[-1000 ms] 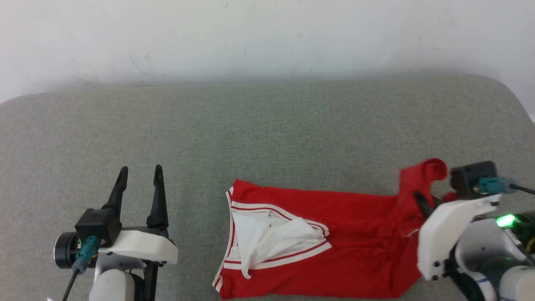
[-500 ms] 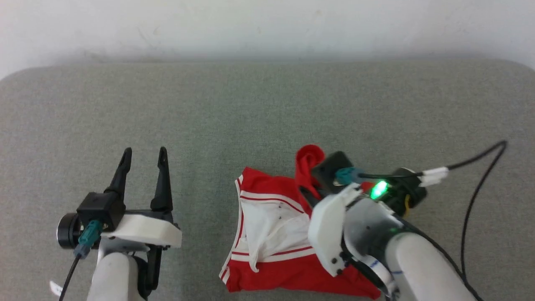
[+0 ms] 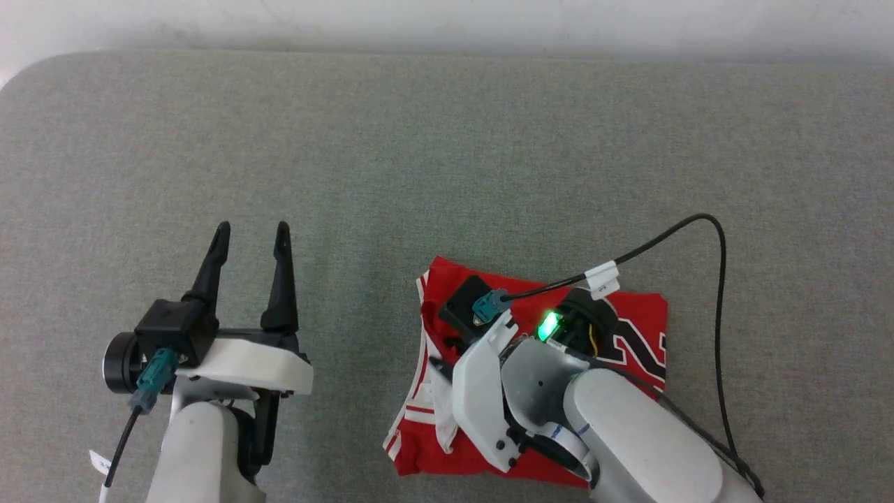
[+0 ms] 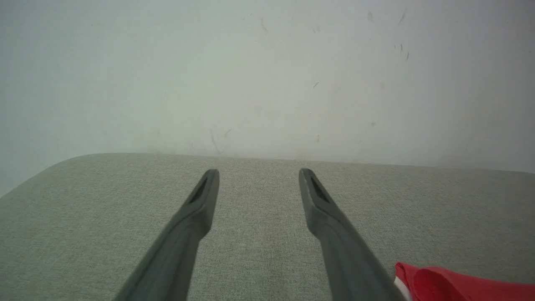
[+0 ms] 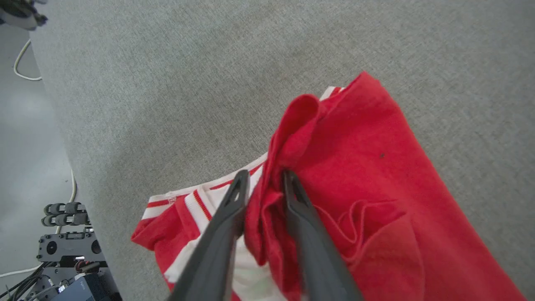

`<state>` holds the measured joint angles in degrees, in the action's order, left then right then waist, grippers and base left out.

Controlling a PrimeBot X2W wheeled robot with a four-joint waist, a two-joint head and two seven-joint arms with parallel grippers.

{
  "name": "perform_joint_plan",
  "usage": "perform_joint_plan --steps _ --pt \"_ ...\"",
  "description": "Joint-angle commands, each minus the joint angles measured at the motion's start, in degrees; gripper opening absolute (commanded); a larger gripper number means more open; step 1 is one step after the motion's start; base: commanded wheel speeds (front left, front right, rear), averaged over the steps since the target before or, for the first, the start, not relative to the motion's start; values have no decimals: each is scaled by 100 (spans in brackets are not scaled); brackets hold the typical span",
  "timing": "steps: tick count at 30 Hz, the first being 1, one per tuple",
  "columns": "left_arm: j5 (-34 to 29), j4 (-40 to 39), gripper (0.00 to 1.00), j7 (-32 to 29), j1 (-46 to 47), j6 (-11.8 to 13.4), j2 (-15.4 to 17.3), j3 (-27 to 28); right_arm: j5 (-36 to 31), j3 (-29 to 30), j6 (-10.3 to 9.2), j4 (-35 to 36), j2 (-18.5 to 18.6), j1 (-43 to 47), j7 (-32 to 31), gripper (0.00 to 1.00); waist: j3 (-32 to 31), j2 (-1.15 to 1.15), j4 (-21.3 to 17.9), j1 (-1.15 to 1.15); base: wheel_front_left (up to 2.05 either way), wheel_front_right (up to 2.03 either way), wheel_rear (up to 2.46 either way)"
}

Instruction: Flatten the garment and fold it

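- Pinching a bunched fold of the bright red, thin-fabric jersey shirt with white sleeves and red-and-white striped trim, the right end effector has its two long dark fingers only a narrow gap apart; the red cloth fills that gap and touches both inner faces.
- Beyond those fingertips, in the right wrist view, a loose flap of the red cloth stands up and curls over.
- The jersey shirt lies on the grey fabric-covered desk, near its front edge and right of centre in the head view, gathered into a compact, roughly square heap.
- Its white sleeve with striped trim shows at the heap's left side, and a black-and-white printed numeral at its right side.
- The right arm's pale wrist covers the middle of the heap; a green light glows on it, and a black cable loops off it over the desk.
- The left end effector is wide apart and empty, above bare desk to the left of the shirt, well clear of it.
- In the left wrist view, its fingers point towards the pale wall, with a corner of red cloth at the lower right.
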<state>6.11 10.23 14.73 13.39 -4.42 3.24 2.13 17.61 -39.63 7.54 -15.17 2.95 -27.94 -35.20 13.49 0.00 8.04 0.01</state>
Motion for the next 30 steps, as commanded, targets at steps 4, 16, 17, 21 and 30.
perform_joint_plan --steps 4,16,17,21,30 --pt "19 23 100 27 24 52 -29 38 339 -81 -5 49 -7 -96 289 100 -105 0 -79 -1 0 0 0" --pt "-64 34 100 27 -290 8 -25 252 786 1818 -5 1881 -7 1133 2999 100 -663 0 -503 -1 0 0 0" --pt "-70 35 100 27 -318 1 -23 266 761 2096 -5 1959 -7 1323 3158 100 -704 0 -539 -1 0 0 0" --pt "-89 34 100 27 -396 -22 -21 311 664 3077 -5 2042 -7 2005 3514 100 -816 0 -670 -1 0 0 0" --pt "-93 33 100 27 -439 -53 -25 325 947 3992 -5 1409 -7 2747 3356 100 -857 0 -809 -1 0 0 0"
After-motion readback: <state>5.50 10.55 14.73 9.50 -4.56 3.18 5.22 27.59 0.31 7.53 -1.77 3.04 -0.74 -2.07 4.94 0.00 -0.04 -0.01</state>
